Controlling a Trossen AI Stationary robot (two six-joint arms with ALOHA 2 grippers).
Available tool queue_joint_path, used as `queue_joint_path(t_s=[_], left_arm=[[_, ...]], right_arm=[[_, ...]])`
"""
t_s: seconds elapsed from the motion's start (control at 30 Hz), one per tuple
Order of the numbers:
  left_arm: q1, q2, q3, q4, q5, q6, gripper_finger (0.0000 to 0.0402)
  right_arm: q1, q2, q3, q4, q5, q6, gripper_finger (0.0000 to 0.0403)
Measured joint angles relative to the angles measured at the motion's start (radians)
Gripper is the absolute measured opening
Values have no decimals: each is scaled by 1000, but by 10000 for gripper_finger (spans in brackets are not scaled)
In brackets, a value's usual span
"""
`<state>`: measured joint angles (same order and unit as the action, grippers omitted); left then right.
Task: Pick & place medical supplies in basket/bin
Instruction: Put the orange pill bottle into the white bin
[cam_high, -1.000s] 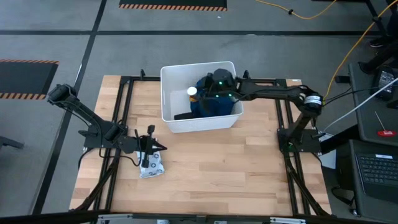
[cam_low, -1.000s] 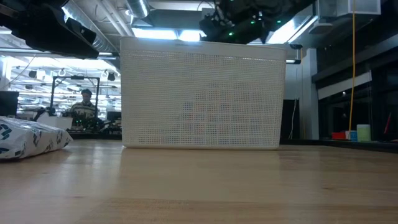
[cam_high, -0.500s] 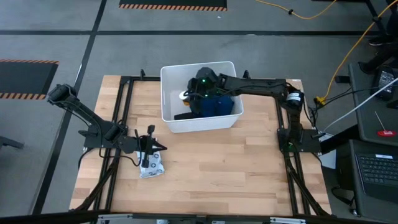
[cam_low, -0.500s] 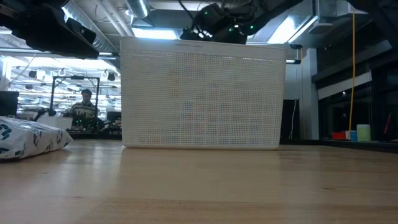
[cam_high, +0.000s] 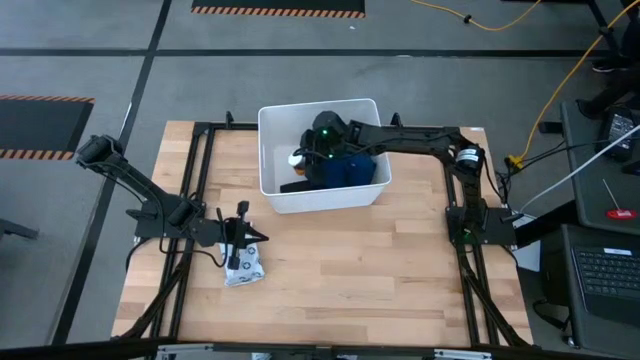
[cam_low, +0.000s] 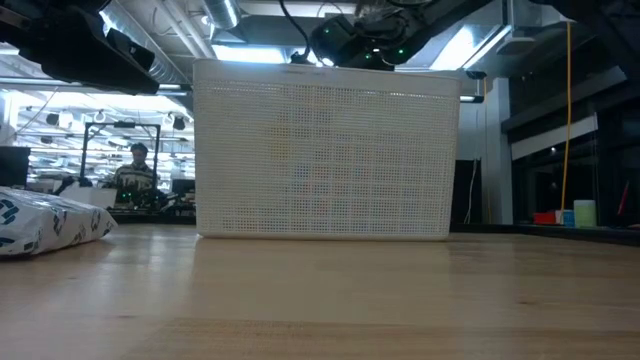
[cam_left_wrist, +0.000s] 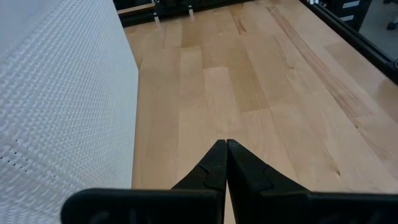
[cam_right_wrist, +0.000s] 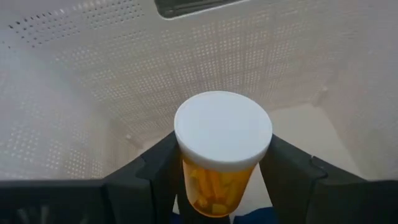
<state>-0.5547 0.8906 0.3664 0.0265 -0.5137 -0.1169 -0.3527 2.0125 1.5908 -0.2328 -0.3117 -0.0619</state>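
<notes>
Holding the orange bottle (cam_right_wrist: 219, 167) upright in my right tool (cam_right_wrist: 214, 186), I hang inside the white tub (cam_high: 268, 160), its floor directly below.

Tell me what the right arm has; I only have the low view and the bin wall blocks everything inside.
Observer: The right end effector is shut on the orange bottle, white cap up, inside the white bin.
Operator: What's already in there?
Observer: The high view shows the dark-blue cloth and the black oblong in the bin.
Operator: And the packet at my left edge?
Observer: The white packet lies on the table, below the left end effector, which is shut and empty.
</notes>
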Motion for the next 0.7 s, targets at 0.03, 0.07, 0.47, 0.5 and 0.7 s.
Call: queue_joint_path(t_s=[0.03, 0.07, 0.47, 0.5, 0.7], left_arm=[[0, 0, 0, 0, 0, 0, 4], [0, 0, 0, 0, 0, 0, 4], [0, 0, 0, 0, 2, 0, 4], [0, 0, 0, 0, 2, 0, 4], [0, 0, 0, 0, 2, 0, 4]], right_arm=[[0, 3, 0, -2, -1, 0, 195], [0, 5, -1, -10, -1, 0, 195], [8, 12, -1, -20, 1, -1, 195], [11, 12, -1, -26, 2, -4, 195], [33, 12, -1, -48, 3, -29, 195]])
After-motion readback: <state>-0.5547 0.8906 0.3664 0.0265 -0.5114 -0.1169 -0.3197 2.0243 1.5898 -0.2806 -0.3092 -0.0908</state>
